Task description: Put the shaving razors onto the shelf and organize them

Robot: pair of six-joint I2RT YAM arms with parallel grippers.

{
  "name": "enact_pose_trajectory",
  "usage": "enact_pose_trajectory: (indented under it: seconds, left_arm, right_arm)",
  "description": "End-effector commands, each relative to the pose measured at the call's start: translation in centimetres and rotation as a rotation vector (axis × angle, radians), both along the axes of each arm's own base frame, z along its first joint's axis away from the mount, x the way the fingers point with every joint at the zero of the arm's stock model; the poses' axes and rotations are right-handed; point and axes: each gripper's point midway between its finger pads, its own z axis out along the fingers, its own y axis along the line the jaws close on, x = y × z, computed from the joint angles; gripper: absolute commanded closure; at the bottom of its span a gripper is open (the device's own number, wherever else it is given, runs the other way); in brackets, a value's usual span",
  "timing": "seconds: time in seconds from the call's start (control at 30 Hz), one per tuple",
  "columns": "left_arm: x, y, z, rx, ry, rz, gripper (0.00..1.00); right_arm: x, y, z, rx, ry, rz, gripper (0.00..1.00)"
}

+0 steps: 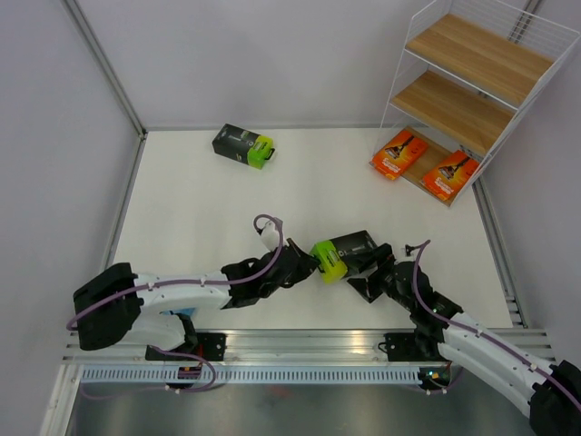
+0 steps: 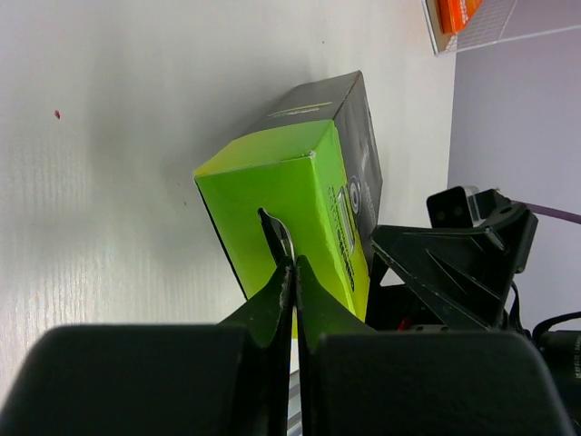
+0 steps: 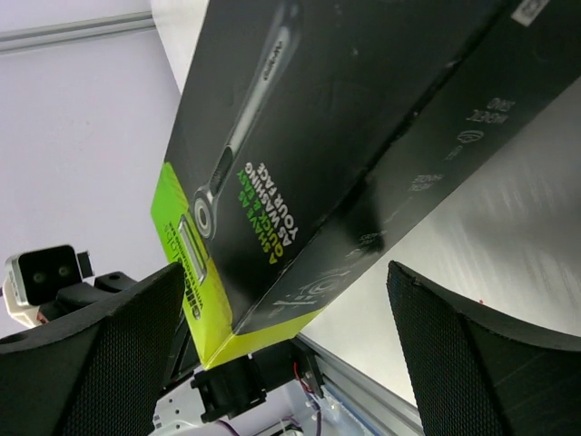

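A slip is the chief hazard. The black box [image 1: 349, 250], which lies well apart from the shelf [image 1: 477, 56] on its near-left side, is gripped only at its lime-green end [image 2: 281, 195]. There the left gripper [image 2: 289, 265] is seen with its fingers pressed together on what appears to be the thin edge of the hang slot. So slight a hold could be torn loose, or the box swung about it, if the pack were raised or pulled before a second hold is made. The right gripper [image 3: 283, 272] is spread wide, with the lower edge of the box's dark body reaching between its fingers but not clamped; were it closed off-centre, the box could be pushed askew or squeezed out. Whether the box is resting on the table [image 1: 200, 218] cannot be told. A clash of the two grippers, set close together at opposite ends of one pack, is also to be feared. On the shelf, two orange cards [image 1: 399, 153] [image 1: 451, 173] are held side by side on the lowest board [image 1: 425, 160], and the two upper boards are seen bare. A second black box [image 1: 243, 145] lies on the table, far to the left of the shelf. No blister pack can be made out.
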Motion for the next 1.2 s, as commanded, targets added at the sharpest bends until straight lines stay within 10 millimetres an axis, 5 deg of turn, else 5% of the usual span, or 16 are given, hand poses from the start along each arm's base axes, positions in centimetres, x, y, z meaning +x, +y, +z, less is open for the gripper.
enact_pose_trajectory:
  seconds: [0.0, 0.4, 0.93, 1.07, 1.17]
  left_arm:
    - [0.6, -0.9, 2.7, -0.109, -0.06, 0.043, 0.98]
    - [-2.6, -2.9, 2.0, -0.056, -0.147, -0.011, 0.98]
    - [-4.4, -5.7, 1.4, -0.058, -0.166, -0.011, 0.98]
    - [-4.8, -6.9, 1.7, -0.058, -0.185, -0.028, 0.98]
    - [-5.0, -6.8, 1.4, -0.051, -0.175, -0.008, 0.98]
  right_arm:
    - [-0.8, -0.2, -2.0, 0.019, 0.081, -0.015, 0.02]
    - [0.5, 0.3, 1.3, 0.136, 0.036, -0.062, 0.02]
    - [0.3, 0.6, 3.1, 0.172, 0.049, -0.054, 0.02]
    - [0.0, 0.5, 2.3, 0.149, 0.068, -0.049, 0.02]
    - [-0.1, 0.4, 2.2, 0.157, 0.064, -0.051, 0.1]
